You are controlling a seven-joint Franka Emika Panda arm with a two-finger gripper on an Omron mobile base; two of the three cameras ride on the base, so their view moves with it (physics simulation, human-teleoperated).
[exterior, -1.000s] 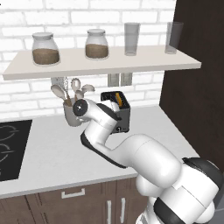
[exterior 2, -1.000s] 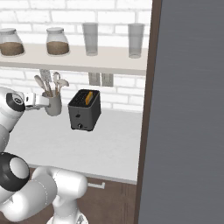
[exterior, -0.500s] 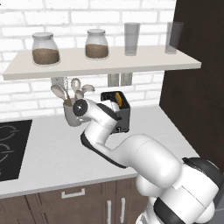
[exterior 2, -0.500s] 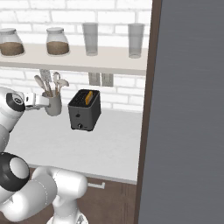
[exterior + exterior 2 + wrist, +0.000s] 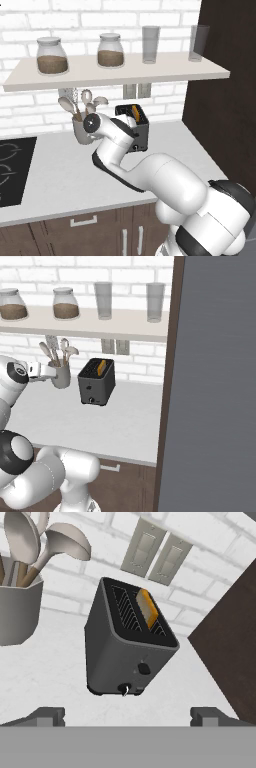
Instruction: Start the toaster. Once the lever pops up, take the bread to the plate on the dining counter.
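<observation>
The dark grey toaster (image 5: 127, 647) stands on the white worktop against the brick wall, its narrow front with a tiny pale knob (image 5: 125, 688) facing my hand. A golden-tan bread slice (image 5: 147, 607) sits in its right slot, with the top edge poking out. From the base views, the toaster (image 5: 96, 382) and bread (image 5: 101, 366) lie right of my hand; the arm partly covers the toaster (image 5: 140, 131). My gripper (image 5: 127, 717) is open and empty, a short way in front of the toaster, fingertips (image 5: 47, 716) wide apart. The plate and dining counter are out of view.
A grey utensil cup (image 5: 17, 607) with spoons stands close to the toaster's left, beside my hand (image 5: 40, 370). A shelf (image 5: 115, 75) with jars and glasses hangs above. A tall dark cabinet (image 5: 215, 381) bounds the worktop on the right; a black hob (image 5: 10, 165) lies left.
</observation>
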